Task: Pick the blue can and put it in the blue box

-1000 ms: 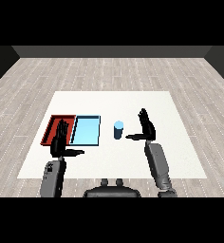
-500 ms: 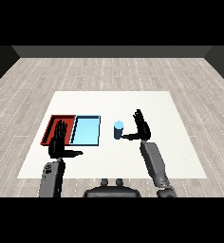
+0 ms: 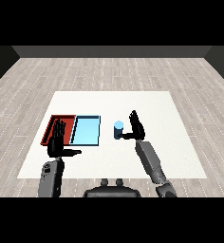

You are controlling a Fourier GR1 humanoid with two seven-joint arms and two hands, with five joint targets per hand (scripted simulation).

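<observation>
At frame centre, the blue can [image 3: 118,129] stands upright on the table [image 3: 180,142], right of the blue tray [image 3: 87,130]. The right hand [image 3: 136,127], fingers straight (thumb reaching toward it), is poised beside it to grasp; the left hand [image 3: 57,140] hangs open.

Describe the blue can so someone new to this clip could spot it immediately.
On the white table, look just right of the light blue tray, which lies beside a red tray. The blue can stands upright there, with the right robot hand open next to it. It is the only upright cylinder; its neighbours are flat trays.
</observation>
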